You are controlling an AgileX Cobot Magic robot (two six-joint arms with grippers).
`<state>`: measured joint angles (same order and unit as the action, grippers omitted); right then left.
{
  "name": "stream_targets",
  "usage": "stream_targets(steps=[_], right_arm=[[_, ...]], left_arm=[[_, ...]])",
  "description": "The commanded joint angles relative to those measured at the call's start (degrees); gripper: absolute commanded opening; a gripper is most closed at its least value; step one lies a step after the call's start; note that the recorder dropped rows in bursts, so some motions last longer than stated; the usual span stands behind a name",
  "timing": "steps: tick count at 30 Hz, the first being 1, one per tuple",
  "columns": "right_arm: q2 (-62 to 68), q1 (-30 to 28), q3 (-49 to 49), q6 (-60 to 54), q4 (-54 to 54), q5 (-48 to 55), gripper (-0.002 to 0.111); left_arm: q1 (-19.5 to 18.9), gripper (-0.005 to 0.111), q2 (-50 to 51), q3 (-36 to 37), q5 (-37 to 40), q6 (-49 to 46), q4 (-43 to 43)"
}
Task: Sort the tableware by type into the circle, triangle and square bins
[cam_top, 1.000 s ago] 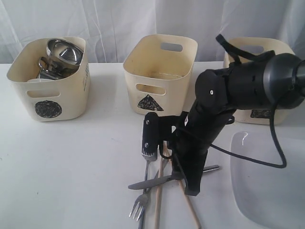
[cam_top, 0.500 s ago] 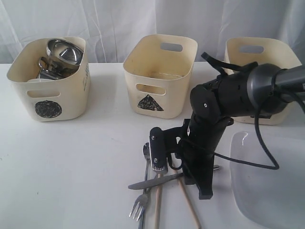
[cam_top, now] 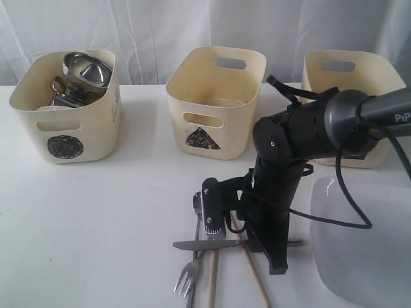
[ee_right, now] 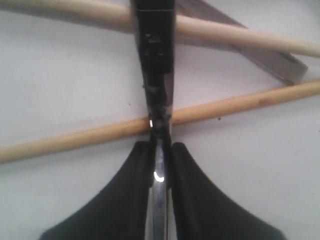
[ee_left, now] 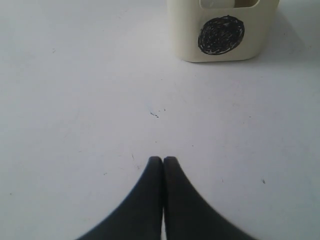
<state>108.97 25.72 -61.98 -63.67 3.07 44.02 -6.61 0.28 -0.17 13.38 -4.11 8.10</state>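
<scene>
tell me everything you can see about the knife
The knife is a slim, one-piece table knife of shiny steel. It sits roughly level near the front of the white table, lying over both wooden chopsticks and crossing the handle of the fork. Its pointed blade end is toward the left of the exterior view. The right claw is shut on its handle part, one finger on each side. Whether it is lifted can't be told.

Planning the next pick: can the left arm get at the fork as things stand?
Probably yes. The fork has its tines out to the left, clear of the right gripper, which is shut on the knife.
</scene>
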Motion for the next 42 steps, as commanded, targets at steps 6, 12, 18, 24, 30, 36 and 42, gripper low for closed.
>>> stream_targets(steps=[6,12,18,24,30,36,42], right_arm=[[-9.2,-0.37,-0.19,5.27,2.44,2.61,0.0],[-19.55,-0.37,-1.96,5.41,16.78,-0.5,0.0],[-22.48,-0.61,-10.0,5.41,38.6,-37.06,0.0],[-11.35,-0.61,-11.22,7.44,41.62,-62.21,0.0],[0.14,-0.86,-18.37,8.67,40.65,-65.16,0.0],[4.09,-1.24,-20.58,10.62,41.11,-68.14,0.005],[4.85,-1.24,-20.58,11.19,43.64,-68.14,0.02]], left_arm=[[-0.06,0.001,-0.28,0.17,-0.07,-0.33,0.4],[-0.06,0.001,-0.28,0.17,-0.07,-0.33,0.4],[-0.06,0.001,-0.28,0.17,-0.07,-0.33,0.4],[-0.06,0.001,-0.28,0.17,-0.07,-0.42,0.4],[-0.06,0.001,-0.28,0.17,-0.07,-0.42,0.4],[-0.06,0.001,-0.28,0.17,-0.07,-0.42,0.4],[-0.06,0.001,-0.28,0.17,-0.07,-0.42,0.4]])
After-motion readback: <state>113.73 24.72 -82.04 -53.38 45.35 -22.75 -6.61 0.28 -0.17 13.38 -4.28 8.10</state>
